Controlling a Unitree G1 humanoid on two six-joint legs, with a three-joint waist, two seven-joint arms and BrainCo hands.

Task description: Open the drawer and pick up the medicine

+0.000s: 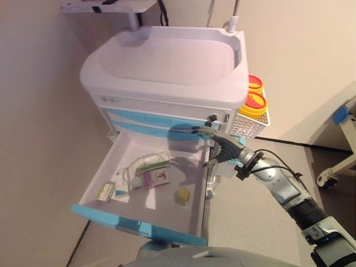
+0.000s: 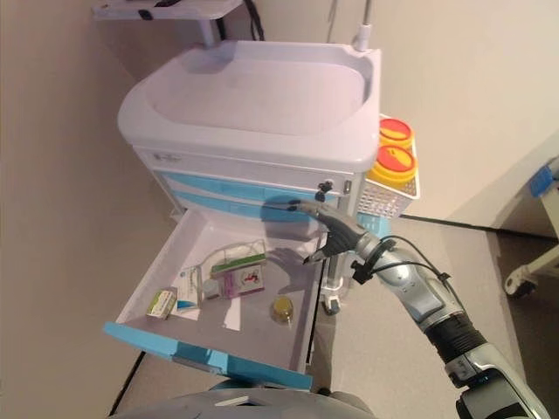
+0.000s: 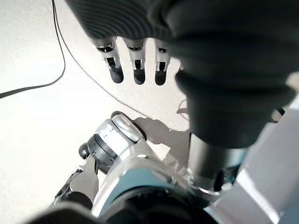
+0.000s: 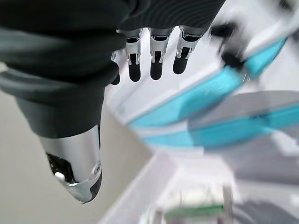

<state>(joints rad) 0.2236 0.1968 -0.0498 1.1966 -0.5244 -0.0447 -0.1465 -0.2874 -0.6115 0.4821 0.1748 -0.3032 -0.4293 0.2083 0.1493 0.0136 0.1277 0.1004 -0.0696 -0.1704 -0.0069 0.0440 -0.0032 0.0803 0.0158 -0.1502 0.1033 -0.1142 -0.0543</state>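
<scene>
Drawer (image 1: 192,208): pulled out.
Right hand (image 2: 336,234): over drawer's rear right corner, fingers (image 4: 156,65) loosely extended, empty.
Medicine boxes (image 1: 153,172): on drawer floor, below and beyond fingertips.
Left hand (image 3: 135,60): fingers relaxed, empty.

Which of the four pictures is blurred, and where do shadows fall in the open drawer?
Right wrist view: the blue drawer fronts are smeared by blur, the fingers stay sharp. Eye views: sharp; the right hand casts a soft shadow onto the open drawer floor beside the medicine boxes.
</scene>
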